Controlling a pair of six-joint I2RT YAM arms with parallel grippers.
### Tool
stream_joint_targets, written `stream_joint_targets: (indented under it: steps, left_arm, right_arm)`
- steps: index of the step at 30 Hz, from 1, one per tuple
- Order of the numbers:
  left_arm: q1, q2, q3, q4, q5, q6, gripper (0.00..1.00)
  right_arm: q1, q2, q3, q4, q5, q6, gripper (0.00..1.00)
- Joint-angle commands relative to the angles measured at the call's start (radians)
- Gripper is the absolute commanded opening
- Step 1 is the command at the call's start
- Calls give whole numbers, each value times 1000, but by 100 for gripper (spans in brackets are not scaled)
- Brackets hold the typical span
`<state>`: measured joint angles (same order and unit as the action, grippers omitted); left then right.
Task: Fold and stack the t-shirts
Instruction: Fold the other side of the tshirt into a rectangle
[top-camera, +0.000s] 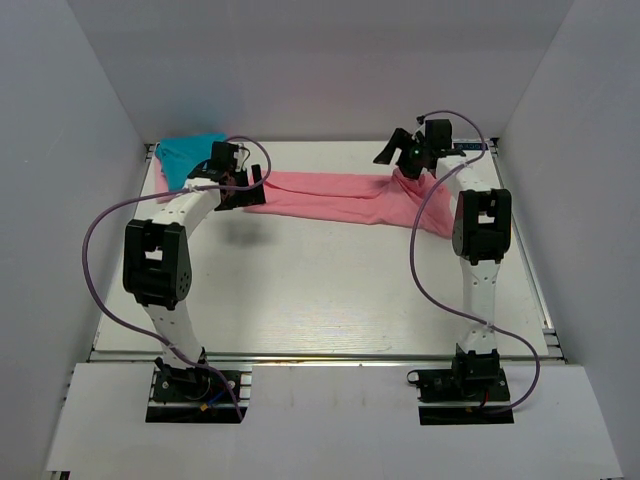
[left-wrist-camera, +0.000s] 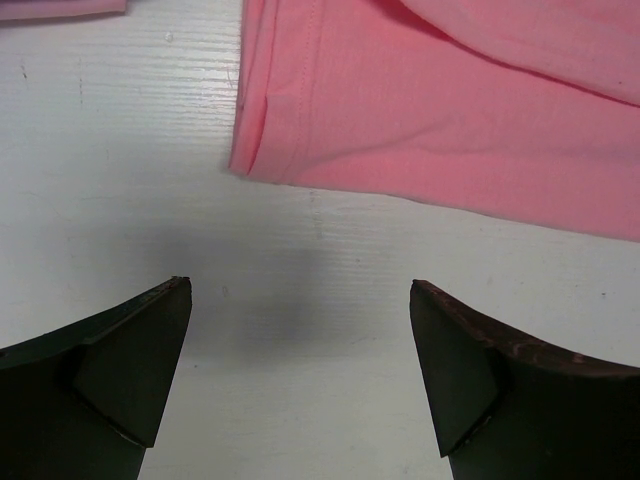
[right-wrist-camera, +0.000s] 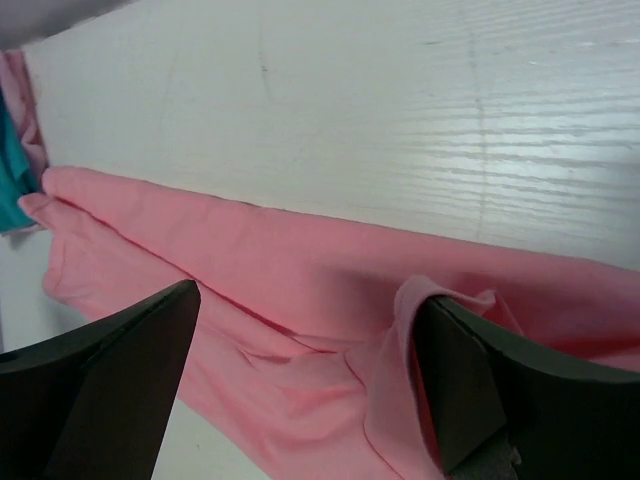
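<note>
The salmon-pink t-shirt (top-camera: 340, 197) lies as a long folded strip across the back of the table (top-camera: 300, 290). The teal-blue t-shirt (top-camera: 190, 153) is at the back left, with a pale pink t-shirt edge (top-camera: 162, 183) showing under it. My left gripper (top-camera: 250, 188) is open and empty, low over bare table just short of the salmon shirt's left corner (left-wrist-camera: 270, 150). My right gripper (top-camera: 392, 150) is open above the shirt's right end. In the right wrist view (right-wrist-camera: 305, 295) a raised fold of salmon cloth (right-wrist-camera: 400, 330) leans against the right finger.
White walls close in the table at the back and on both sides. The pale pink edge shows at the top left of the left wrist view (left-wrist-camera: 60, 8). Teal cloth (right-wrist-camera: 10, 180) shows at the left edge of the right wrist view.
</note>
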<state>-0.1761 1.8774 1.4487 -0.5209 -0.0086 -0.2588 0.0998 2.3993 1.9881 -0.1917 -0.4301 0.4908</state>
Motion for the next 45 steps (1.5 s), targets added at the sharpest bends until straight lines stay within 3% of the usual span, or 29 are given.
stream_joint_targets:
  steps: [1, 3, 8, 12, 15, 19, 25, 28, 36, 45]
  left_arm:
    - [6, -5, 49, -11, 33, 7, 100]
    - [6, -4, 49, -2, 44, 16, 100]
    - [6, 15, 70, 7, 67, 16, 100]
    - [6, 26, 70, 16, 99, 16, 100]
    - [6, 26, 79, 16, 108, 16, 100]
    - [6, 35, 79, 25, 119, 16, 100]
    - [-3, 35, 67, 58, 154, 16, 100]
    - [-3, 58, 87, 84, 164, 16, 100]
    - [-3, 192, 236, 143, 292, 7, 100]
    - [-3, 324, 300, 236, 349, -2, 100]
  right_arm:
    - [-9, -8, 64, -123, 128, -74, 90]
    - [-9, -23, 74, -137, 149, -136, 90]
    - [-3, -49, 103, -192, 68, -545, 90]
    - [3, -107, 34, -99, 122, -649, 90]
    - [3, -147, 12, -23, 206, -623, 90]
    - [0, -279, -73, -129, 240, -614, 90]
    - [0, -498, -450, -108, 287, -465, 90]
    - [6, -517, -530, -81, 268, -391, 90]
    - [21, -348, -399, -71, 84, -376, 90]
    - [12, -171, -197, 3, 330, -330, 90]
